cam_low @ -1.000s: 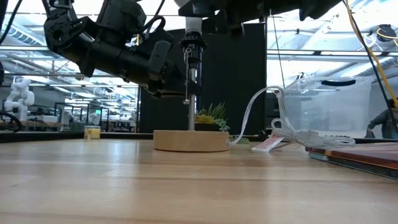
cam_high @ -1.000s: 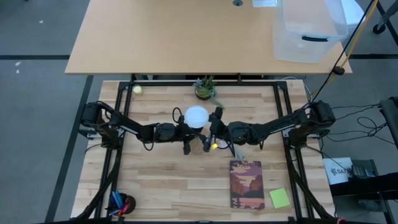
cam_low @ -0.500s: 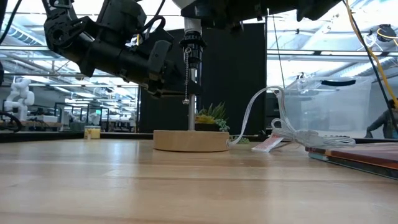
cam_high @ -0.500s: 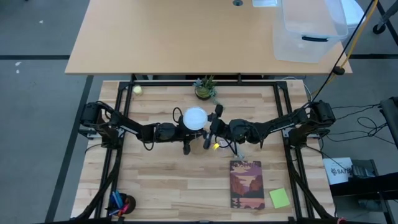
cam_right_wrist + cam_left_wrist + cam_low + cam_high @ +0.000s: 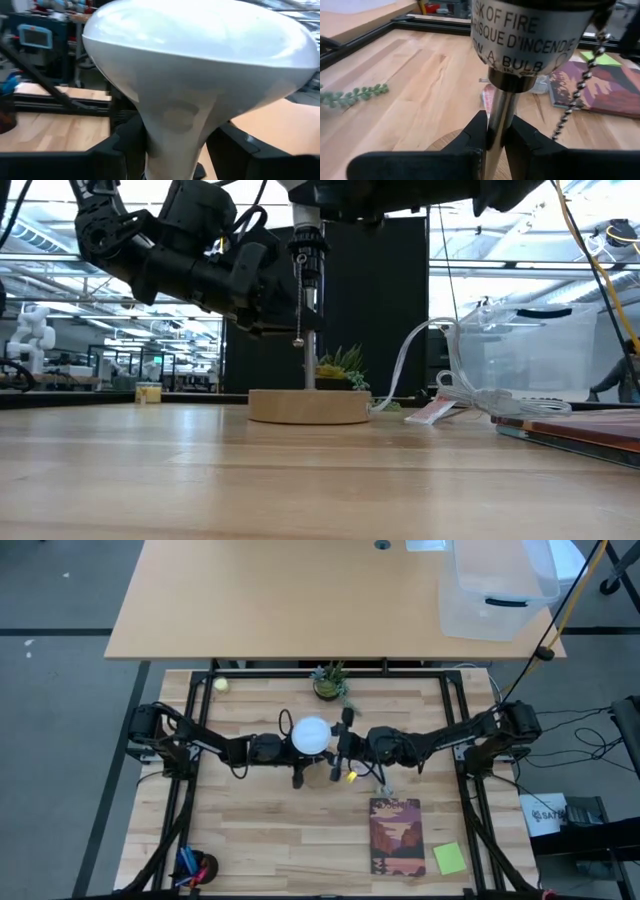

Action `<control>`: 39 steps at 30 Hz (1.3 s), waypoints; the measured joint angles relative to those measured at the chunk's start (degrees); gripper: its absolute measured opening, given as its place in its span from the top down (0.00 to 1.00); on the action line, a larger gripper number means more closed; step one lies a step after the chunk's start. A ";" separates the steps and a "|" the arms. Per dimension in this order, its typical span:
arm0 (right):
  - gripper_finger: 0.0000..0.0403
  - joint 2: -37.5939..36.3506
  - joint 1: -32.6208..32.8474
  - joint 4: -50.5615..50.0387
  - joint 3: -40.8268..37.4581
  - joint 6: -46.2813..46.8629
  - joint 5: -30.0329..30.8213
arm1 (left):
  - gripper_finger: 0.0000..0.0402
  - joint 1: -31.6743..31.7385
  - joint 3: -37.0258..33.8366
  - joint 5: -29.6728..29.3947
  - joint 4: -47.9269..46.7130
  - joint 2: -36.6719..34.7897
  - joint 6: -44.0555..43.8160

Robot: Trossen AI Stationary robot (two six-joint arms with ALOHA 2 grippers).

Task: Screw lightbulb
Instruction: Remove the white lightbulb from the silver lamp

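White bulb (image 5: pixel 311 734) sat mid-table between my grippers from above. Low view showed it atop the socket (image 5: pixel 305 258). My left gripper (image 5: pixel 496 134) clamped the pole (image 5: pixel 498 112); my right gripper (image 5: pixel 172 145) clasped the bulb's neck.

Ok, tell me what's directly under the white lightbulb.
Under the lightbulb sits the lamp's socket on a metal stem, clamped by the left gripper, above the round wooden base. The bulb's screw end is hidden, so its seating can't be seen.
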 joint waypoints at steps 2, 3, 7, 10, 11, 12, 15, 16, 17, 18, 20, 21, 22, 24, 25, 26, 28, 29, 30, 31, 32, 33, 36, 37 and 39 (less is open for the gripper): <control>0.58 -0.54 -0.68 -1.23 0.04 -0.20 -2.53 | 0.89 0.02 0.00 1.79 -0.01 0.00 0.93; 0.58 -0.92 -1.03 -1.98 0.09 -0.22 -3.91 | 0.89 -0.02 0.01 2.17 0.00 0.00 0.96; 0.57 -2.51 -2.66 -5.02 0.09 -0.32 -9.23 | 0.89 -0.04 0.11 2.81 -0.09 0.02 1.65; 0.57 -3.02 -4.00 -5.80 0.08 -0.36 -14.02 | 0.89 -0.07 0.09 4.41 -0.10 0.04 2.15; 0.57 -3.16 -4.45 -6.11 0.07 -0.35 -15.55 | 0.89 -0.08 0.09 5.16 -0.09 0.04 2.18; 0.57 -3.17 -4.99 -6.24 0.07 -0.31 -17.05 | 0.89 -0.08 0.07 5.62 -0.09 0.05 2.49; 0.57 -3.25 -6.51 -7.02 0.07 -0.34 -21.50 | 0.89 -0.13 0.07 6.69 -0.01 0.07 4.18; 0.57 -3.26 -7.02 -7.27 0.09 -0.38 -23.05 | 0.89 -0.20 0.07 7.22 -0.05 0.07 4.59; 0.57 -3.28 -7.48 -7.56 0.09 -0.37 -24.92 | 0.89 -0.26 0.07 8.00 -0.03 0.09 4.77; 0.57 -3.28 -7.85 -7.65 0.09 -0.39 -26.72 | 0.89 -0.30 0.07 8.64 -0.05 0.09 4.92; 0.57 -3.30 -8.50 -7.65 0.09 -0.72 -30.50 | 0.89 -0.37 0.04 9.68 -0.05 0.09 5.23; 0.57 -3.30 -8.79 -7.55 0.09 -0.81 -32.28 | 0.89 -0.37 0.04 10.29 -0.05 0.09 5.54; 0.57 -3.30 -9.04 -7.42 0.09 -0.88 -33.78 | 0.89 -0.39 0.04 10.89 -0.04 0.09 5.87; 0.57 -3.23 -9.42 -7.32 0.09 -0.88 -36.66 | 0.89 -0.57 0.04 12.08 0.06 0.09 6.16; 0.57 -3.23 -9.70 -7.39 0.09 -0.86 -38.35 | 0.89 -0.66 0.04 12.65 0.10 0.09 6.23; 0.57 -3.23 -9.92 -7.40 0.09 -0.71 -39.90 | 0.89 -0.75 0.04 13.03 0.10 0.11 6.25; 0.57 -3.18 -10.23 -7.32 0.09 -0.11 -42.15 | 0.89 -0.97 0.04 13.84 0.10 0.11 6.59; 0.57 -3.16 -10.29 -7.29 0.09 0.38 -43.27 | 0.89 -1.13 0.04 14.39 0.10 0.11 6.77; 0.57 -3.14 -10.39 -7.25 0.09 0.75 -44.50 | 0.89 -1.34 0.04 14.71 0.08 0.11 7.09; 0.57 -3.12 -10.46 -7.20 0.09 1.09 -45.84 | 0.89 -1.47 0.04 15.31 0.07 0.13 7.34; 0.57 -3.10 -10.50 -6.98 0.09 1.62 -47.13 | 0.89 -1.56 0.04 15.98 0.10 0.15 7.57; 0.57 -3.06 -10.52 -6.60 0.09 2.24 -48.05 | 0.89 -1.59 0.04 16.62 0.10 0.15 7.58; 0.57 -3.03 -10.52 -5.80 0.04 3.55 -48.79 | 0.89 -1.59 0.04 17.62 0.15 0.15 7.65; 0.57 -3.03 -10.52 -5.59 0.01 3.90 -48.88 | 0.89 -1.59 0.04 17.62 0.14 0.15 7.85; 0.56 -3.01 -10.52 -5.11 -0.02 4.42 -50.03 | 0.89 -1.59 0.04 18.22 0.20 0.15 8.03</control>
